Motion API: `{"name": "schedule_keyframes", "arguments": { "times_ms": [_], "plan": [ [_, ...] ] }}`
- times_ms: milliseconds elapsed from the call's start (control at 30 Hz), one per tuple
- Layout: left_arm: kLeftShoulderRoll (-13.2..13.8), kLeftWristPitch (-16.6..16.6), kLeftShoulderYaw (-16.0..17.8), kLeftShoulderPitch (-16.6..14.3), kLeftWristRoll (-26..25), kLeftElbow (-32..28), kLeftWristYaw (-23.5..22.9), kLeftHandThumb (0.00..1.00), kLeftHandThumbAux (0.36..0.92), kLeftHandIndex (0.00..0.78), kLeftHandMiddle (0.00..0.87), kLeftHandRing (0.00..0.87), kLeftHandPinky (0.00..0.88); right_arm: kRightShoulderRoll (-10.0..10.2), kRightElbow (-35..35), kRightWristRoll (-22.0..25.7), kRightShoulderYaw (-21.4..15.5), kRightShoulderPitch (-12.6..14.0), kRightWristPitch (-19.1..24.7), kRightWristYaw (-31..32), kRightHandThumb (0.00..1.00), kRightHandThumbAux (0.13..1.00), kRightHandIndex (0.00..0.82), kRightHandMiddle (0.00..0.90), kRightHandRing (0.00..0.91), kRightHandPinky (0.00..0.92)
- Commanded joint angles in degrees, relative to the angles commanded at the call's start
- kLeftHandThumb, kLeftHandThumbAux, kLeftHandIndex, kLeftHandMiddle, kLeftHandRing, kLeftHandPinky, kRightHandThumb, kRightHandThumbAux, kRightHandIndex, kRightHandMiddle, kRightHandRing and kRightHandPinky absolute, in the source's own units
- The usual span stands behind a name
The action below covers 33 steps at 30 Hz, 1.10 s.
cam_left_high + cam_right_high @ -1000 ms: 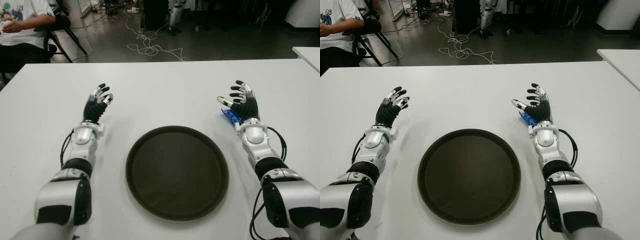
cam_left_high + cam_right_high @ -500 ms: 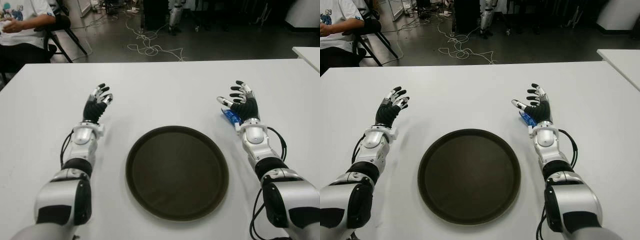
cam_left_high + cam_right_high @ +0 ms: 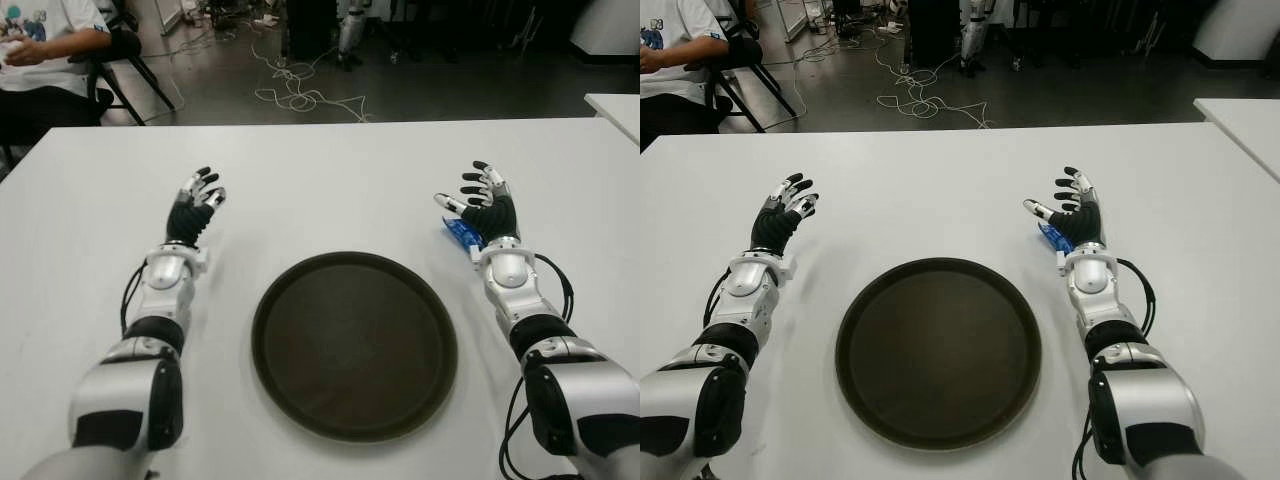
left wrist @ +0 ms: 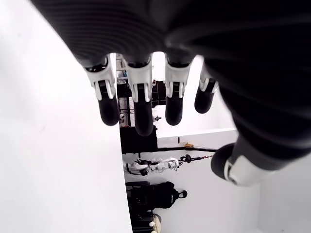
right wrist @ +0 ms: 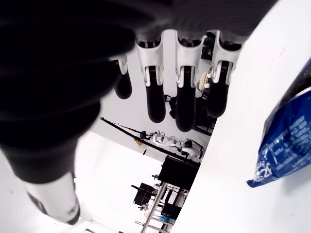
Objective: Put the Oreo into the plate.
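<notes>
White table point(image 3: 330, 180) across the frame; dark floor with cables at top. Brown plate point(image 3: 354, 343) lower centre, bare. Nothing shifted since earlier frames. Left hand point(image 3: 196, 205) centre-left, fingers spread, empty. Right hand point(image 3: 482, 203) centre-right, fingers spread, empty. Blue Oreo point(image 3: 462, 233) packet on table beside right hand, outside plate's upper right edge.

Bare table point(image 3: 330, 180) lies open from 9 through 12 to 3 o'clock of the plate point(image 3: 354, 344); only the Oreo pack point(image 3: 462, 232) sits at 2 o'clock.
</notes>
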Motion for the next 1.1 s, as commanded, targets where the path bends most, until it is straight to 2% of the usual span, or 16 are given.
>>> {"name": "schedule_keyframes", "arguments": {
  "times_ms": [400, 733, 867, 1100],
  "plan": [
    [0.0, -0.2, -0.1, -0.1, 0.1, 0.0, 0.0, 0.304, 0.620, 0.075, 0.151, 0.153, 0.165, 0.0, 0.0, 0.5, -0.3, -0.2, 0.7, 0.9, 0.081, 0.745, 0.167, 0.260, 0.272, 0.273],
    [0.0, -0.3, -0.3, 0.0, 0.4, -0.1, 0.4, 0.304, 0.628, 0.078, 0.160, 0.157, 0.168, -0.3, -0.1, -0.1, 0.1, -0.3, 0.6, 1.1, 0.072, 0.737, 0.171, 0.264, 0.285, 0.295],
    [-0.1, -0.1, -0.3, 0.0, 0.3, 0.0, 0.5, 0.301, 0.627, 0.075, 0.155, 0.154, 0.168, -0.6, -0.3, -0.8, 0.6, -0.2, 0.7, -0.4, 0.041, 0.739, 0.173, 0.262, 0.271, 0.257],
    [-0.3, -0.4, -0.3, 0.1, 0.3, -0.1, 0.3, 0.305, 0.621, 0.076, 0.153, 0.150, 0.167, -0.7, -0.4, -1.6, 1.1, -0.1, 1.1, -2.9, 0.018, 0.742, 0.183, 0.261, 0.263, 0.249]
  ]
}}
